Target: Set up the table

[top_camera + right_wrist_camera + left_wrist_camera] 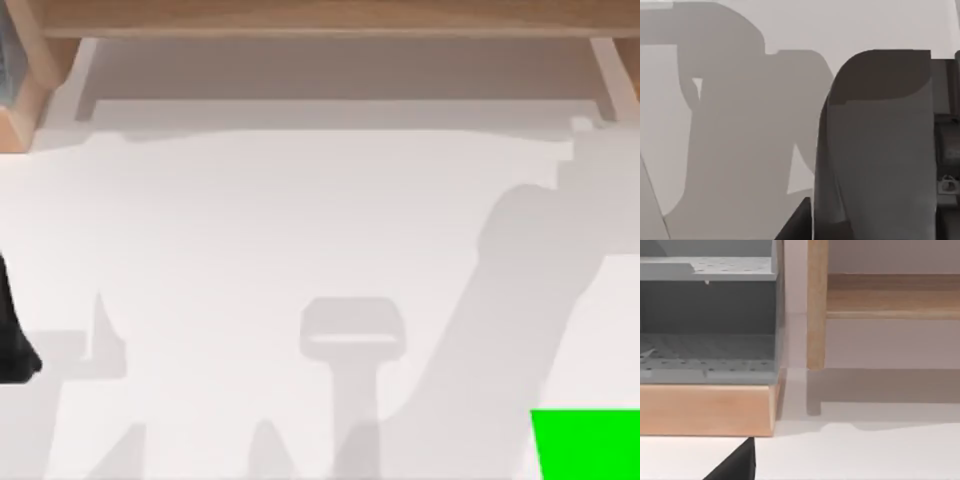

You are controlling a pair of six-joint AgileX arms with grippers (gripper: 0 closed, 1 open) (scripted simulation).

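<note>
From above, the wide white matte table with a light tan wooden rim is seen to take up almost the whole scene. Grey shadows of arms are cast across its near half. A small bright green square patch lies flat at the near right corner. A pale wooden shelf frame runs along the far edge. At the left edge, near the front, a dark part of the left arm is seen; whether its fingers are open or shut cannot be told.

In the left wrist view, a grey perforated rack set on a light wooden base is shown at the far left of the table, just beside a pale upright wooden post. The white table surface lies in front of them.

In the right wrist view, a large dark grey curved body of the right arm is seen close up over the shadowed table top; the state of its fingers cannot be told.
</note>
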